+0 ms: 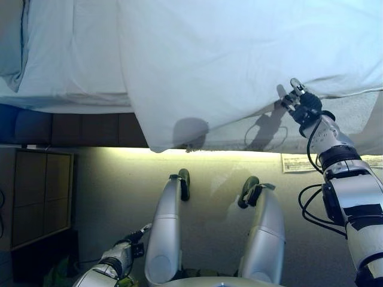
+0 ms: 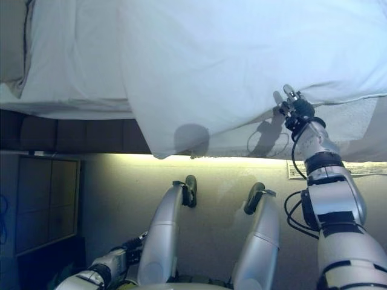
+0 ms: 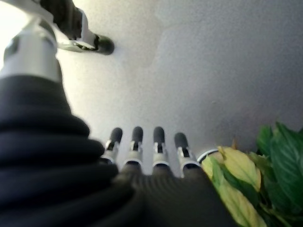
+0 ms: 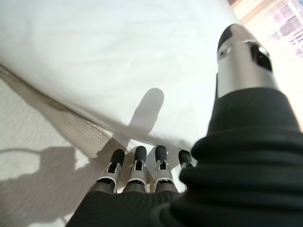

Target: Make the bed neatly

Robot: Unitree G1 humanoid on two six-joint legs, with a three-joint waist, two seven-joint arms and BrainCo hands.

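Note:
A white duvet point(image 1: 239, 60) lies over the bed and hangs in a fold past the near edge, with one corner dropping low point(image 1: 161, 140). On the left the white sheet point(image 1: 66, 54) lies bare. My right hand point(image 1: 299, 98) is raised at the duvet's hanging hem, fingers straight and thumb apart, holding nothing. In the right wrist view its fingers point(image 4: 137, 165) point at the hem point(image 4: 118, 56), just above the textured mattress side point(image 4: 42, 142). My left hand point(image 1: 133, 239) hangs low near the floor; its fingers point(image 3: 147, 146) are relaxed and empty.
The bed's dark base point(image 1: 90, 128) runs along the left. A wooden cabinet point(image 1: 36, 197) stands at the left, with a green plant point(image 3: 255, 179) beside my left hand. A printed paper point(image 1: 296, 162) lies on the floor at the right.

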